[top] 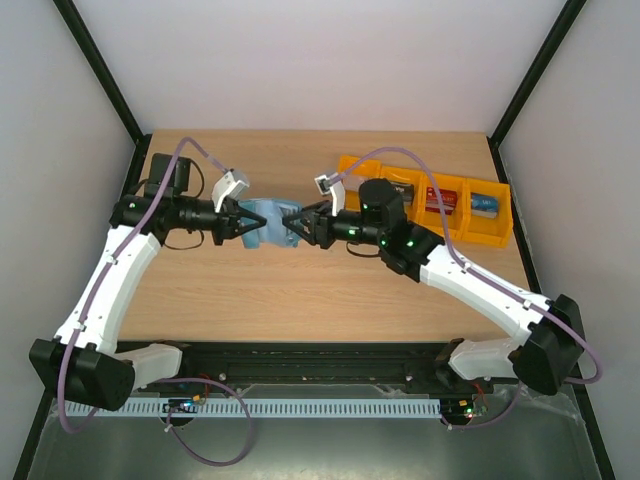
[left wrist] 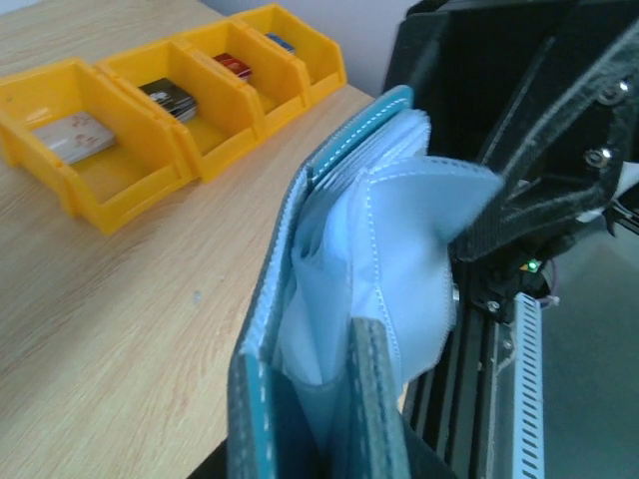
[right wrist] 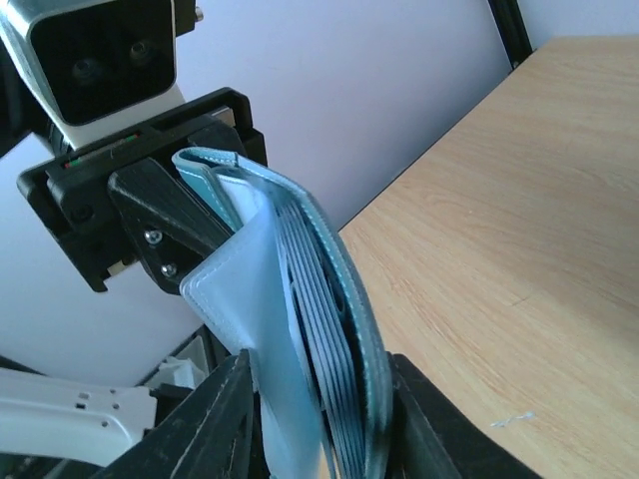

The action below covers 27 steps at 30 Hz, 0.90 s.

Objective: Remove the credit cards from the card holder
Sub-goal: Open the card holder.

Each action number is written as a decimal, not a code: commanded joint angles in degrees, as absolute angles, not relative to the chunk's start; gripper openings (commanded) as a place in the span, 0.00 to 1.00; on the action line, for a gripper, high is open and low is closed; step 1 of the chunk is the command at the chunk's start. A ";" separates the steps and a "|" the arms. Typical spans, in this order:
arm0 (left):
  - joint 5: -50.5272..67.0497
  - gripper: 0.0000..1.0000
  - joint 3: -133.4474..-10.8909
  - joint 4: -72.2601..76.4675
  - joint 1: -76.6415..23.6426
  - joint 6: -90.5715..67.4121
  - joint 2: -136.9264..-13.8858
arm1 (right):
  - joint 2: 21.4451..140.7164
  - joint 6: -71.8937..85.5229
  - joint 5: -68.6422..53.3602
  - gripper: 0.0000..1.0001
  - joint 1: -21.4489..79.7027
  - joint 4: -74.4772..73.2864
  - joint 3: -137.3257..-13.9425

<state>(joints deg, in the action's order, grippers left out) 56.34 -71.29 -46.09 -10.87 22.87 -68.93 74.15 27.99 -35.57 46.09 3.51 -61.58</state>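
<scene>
**Card holder spread between both tools above the desk**

The small teal-blue soft folding card holder hangs in the air over the middle of the pale wooden desk and touches the wood nowhere. The left tool is clamped shut on one edge of it. The right wrist view shows those black fingers pinching the rim of the cover. The right tool meets it from the opposite side. Its jaws flank the other edge, with the cover and a pale blue inner flap between them, but I cannot tell whether they press or stand slack. Held from two sides like this, the holder is spread so that its paler pockets fan open and their mouths can be seen into or reached.

The row of orange plastic bins stands at the far right of the desk, well apart from the holder. One to a bin lie a thin grey plastic credit card, a black card, a red card and a blue card that barely shows. No card edge shows in the fanned pockets, so the task looks near its end, though the deeper slots are hidden
</scene>
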 commanded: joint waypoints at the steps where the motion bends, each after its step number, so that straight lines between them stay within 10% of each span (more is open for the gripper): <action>1: 63.19 0.02 -73.99 -51.23 -9.56 28.83 -68.52 | 69.83 25.31 -38.66 0.38 44.23 8.07 -59.39; 9: 67.82 0.02 -75.04 -54.40 -7.92 33.10 -68.64 | 69.16 17.98 -44.56 0.60 43.00 3.08 -58.52; 27: 69.06 0.02 -75.41 -56.48 -7.84 35.86 -68.47 | 73.58 19.33 -44.81 0.60 42.28 5.88 -59.27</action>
